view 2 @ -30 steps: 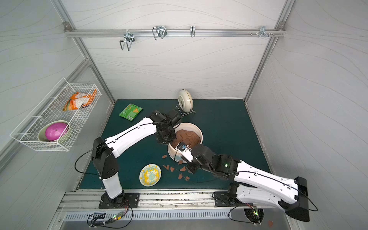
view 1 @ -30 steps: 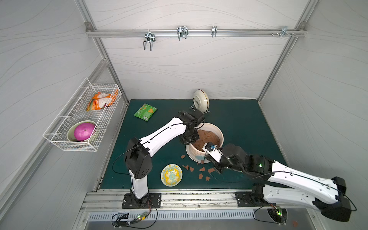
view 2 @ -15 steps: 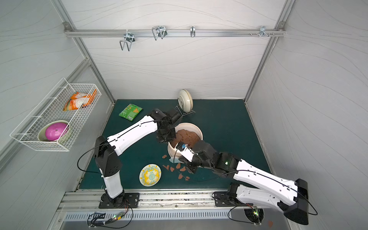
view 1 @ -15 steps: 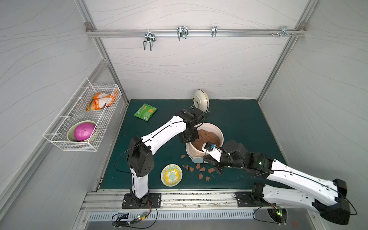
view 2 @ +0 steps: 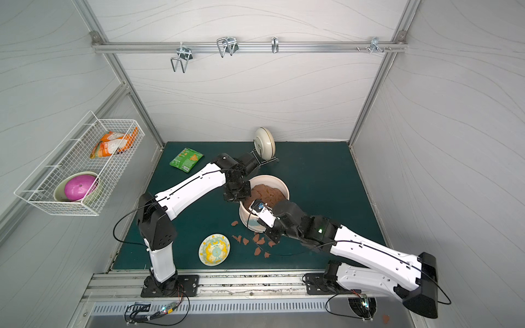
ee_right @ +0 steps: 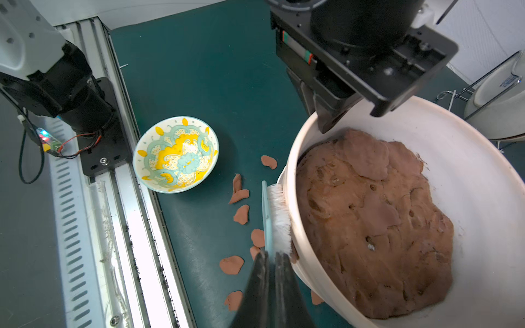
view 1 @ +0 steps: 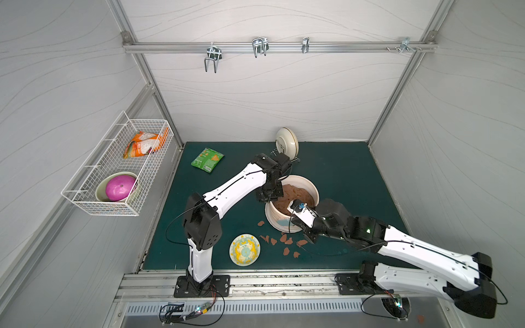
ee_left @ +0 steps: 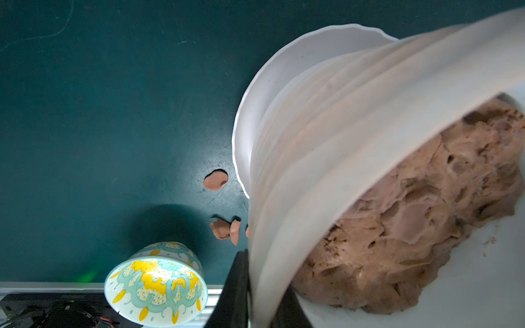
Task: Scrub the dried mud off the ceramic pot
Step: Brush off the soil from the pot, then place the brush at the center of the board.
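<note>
Cream ceramic pot [ee_right: 468, 176] stays put; right gripper [ee_right: 271, 254] shifts brush [ee_right: 279, 210] slightly forward

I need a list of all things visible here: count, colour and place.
ceramic pot: one, cream-white, middle of mat
brown mass: one, brown, inside pot
dried mud flakes: about nine, reddish-brown, on mat beside pot
brush: one, pale blue, white bristles, against pot's outer wall
patterned bowl: one, yellow-teal, mat front
snack packet: one, green, back left
dish: one, cream, upright at back
wire basket: one, white, left wall; holds orange packet, pale bowl, pink ball
hooks: four, silver, top rail
left tool: black, shut on pot rim
right tool: black, shut on brush
</note>
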`<state>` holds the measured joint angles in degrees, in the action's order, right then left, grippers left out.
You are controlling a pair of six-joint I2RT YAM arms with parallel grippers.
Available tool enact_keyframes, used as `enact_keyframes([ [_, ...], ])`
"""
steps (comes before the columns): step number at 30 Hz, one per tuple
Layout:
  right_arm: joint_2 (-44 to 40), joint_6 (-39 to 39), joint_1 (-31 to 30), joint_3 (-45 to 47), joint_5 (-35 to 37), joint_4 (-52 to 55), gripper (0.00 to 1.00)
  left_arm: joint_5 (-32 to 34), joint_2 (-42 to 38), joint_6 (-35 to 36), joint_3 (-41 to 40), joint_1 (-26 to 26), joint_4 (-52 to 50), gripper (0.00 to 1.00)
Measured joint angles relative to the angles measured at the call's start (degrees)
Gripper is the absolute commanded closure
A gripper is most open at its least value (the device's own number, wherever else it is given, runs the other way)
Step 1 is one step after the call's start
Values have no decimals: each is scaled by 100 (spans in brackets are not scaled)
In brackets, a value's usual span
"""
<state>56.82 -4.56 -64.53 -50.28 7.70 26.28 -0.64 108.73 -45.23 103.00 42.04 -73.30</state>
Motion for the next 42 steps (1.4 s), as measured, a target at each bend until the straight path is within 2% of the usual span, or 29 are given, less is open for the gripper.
enact_keyframes([
  [6, 149, -37, -15, -72, 212, 181, 100, 0, 28, 116, 35, -17, 17, 92],
  [17, -262, 160, 85, 181, 195, 361, 100, -17, 31, 249, 44, -72, 31, 93],
  [29, -778, 219, 354, 323, -1154, 391, 100, 2, 129, 944, 166, -190, -22, 93],
  [42, 179, 144, 354, 149, -804, -332, 100, 22, 225, 1349, 319, -264, -70, 93],
])
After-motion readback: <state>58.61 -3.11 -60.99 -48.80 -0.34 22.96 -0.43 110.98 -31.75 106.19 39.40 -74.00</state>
